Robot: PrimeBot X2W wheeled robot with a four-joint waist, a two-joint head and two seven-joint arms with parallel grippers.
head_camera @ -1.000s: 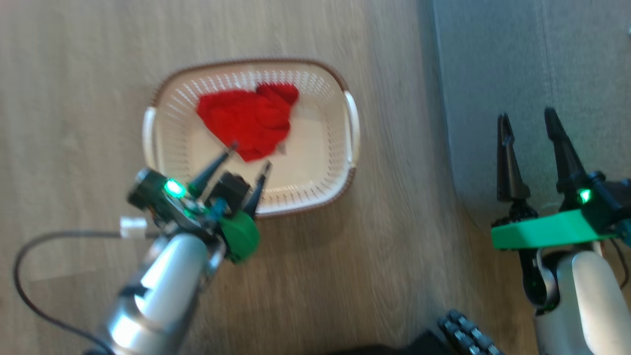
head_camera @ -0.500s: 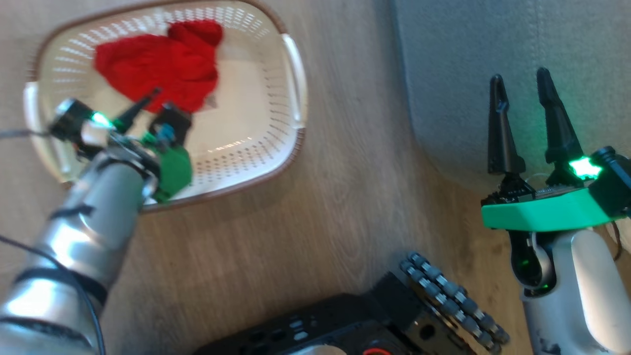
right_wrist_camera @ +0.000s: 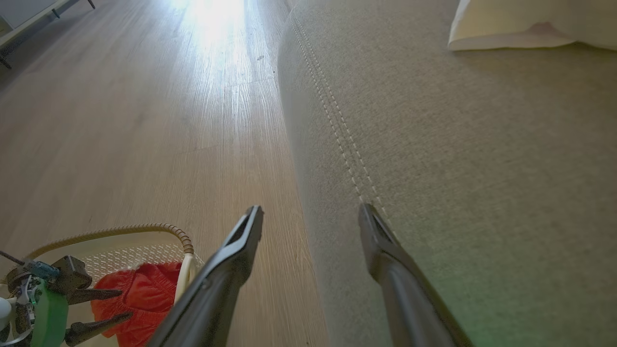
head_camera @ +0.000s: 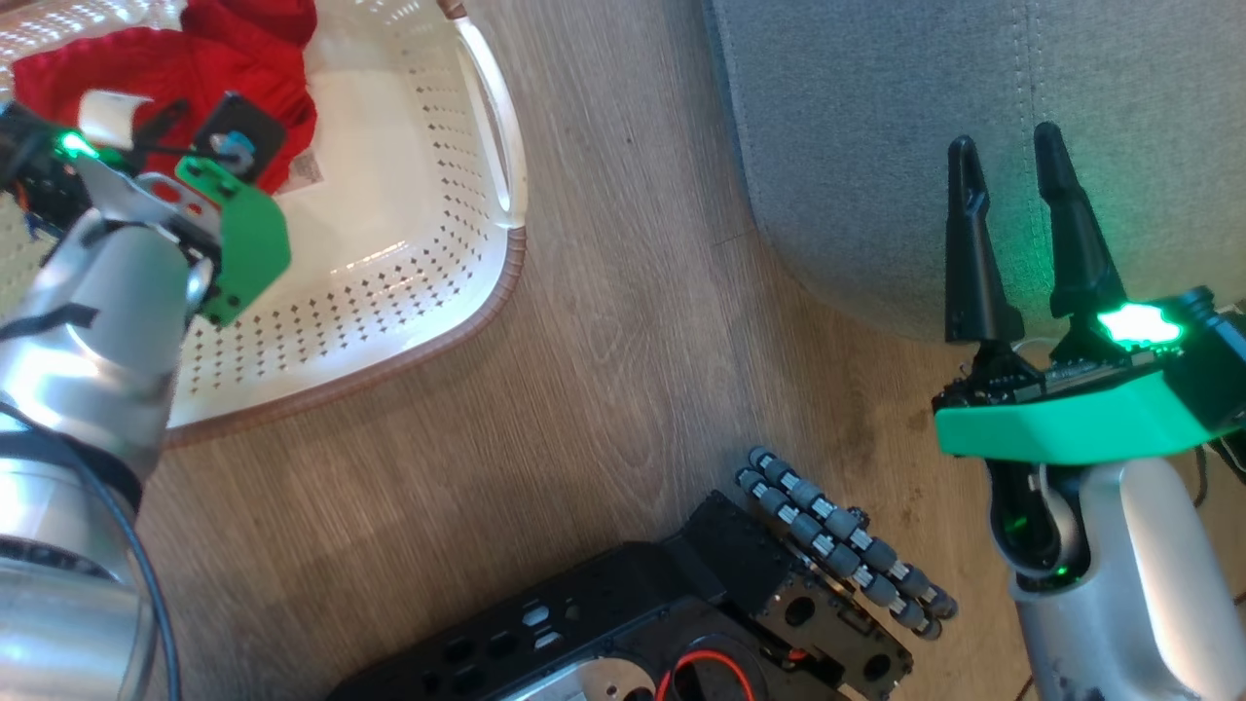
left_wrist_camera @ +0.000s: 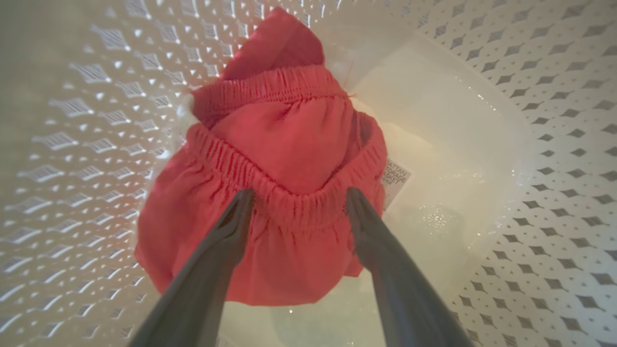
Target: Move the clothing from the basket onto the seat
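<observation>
Left gripper (left_wrist_camera: 300, 193): fingers spread, pinching nothing; the tips reach down into the basket (head_camera: 428, 253), one on each side of a gathered elastic waistband; whether they touch the fabric cannot be told
Clothing (left_wrist_camera: 284, 144): red, bunched in one heap on the basket's bottom, close against the perforated wall on the wrist view's left; the bare bottom lies open on its other side, where a label (left_wrist_camera: 396, 177) shows at the hem
Basket edge: brown rim and one handle face the seat (head_camera: 876, 117); a strip of bare wooden floor (head_camera: 604, 370) runs between them
Right gripper (head_camera: 1005, 141): fingers parted, empty; held over the seat's rounded edge, beside the stitching line
Seat: broad open grey surface; a pale cushion (right_wrist_camera: 520, 24) lies at its far end
</observation>
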